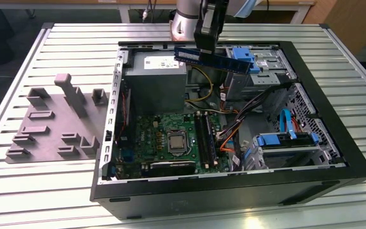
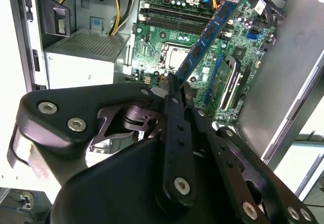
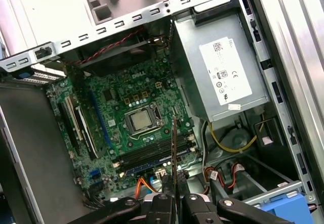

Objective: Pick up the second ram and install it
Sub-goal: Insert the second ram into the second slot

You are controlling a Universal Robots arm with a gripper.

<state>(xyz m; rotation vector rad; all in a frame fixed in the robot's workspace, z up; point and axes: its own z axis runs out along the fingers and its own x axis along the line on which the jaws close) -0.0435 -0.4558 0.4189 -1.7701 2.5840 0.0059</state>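
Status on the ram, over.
Hand shut on long flat blue ram stick. Stick aloft above open black computer case, not yet seated. Orange cables beside black memory slots.

Motherboard (image 1: 150, 130) inside open computer case (image 1: 221, 192)

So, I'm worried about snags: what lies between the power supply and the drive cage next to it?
In the exterior view, yellow and black wires run between the power supply and drive cage; the jaws hold the ram above that gap.
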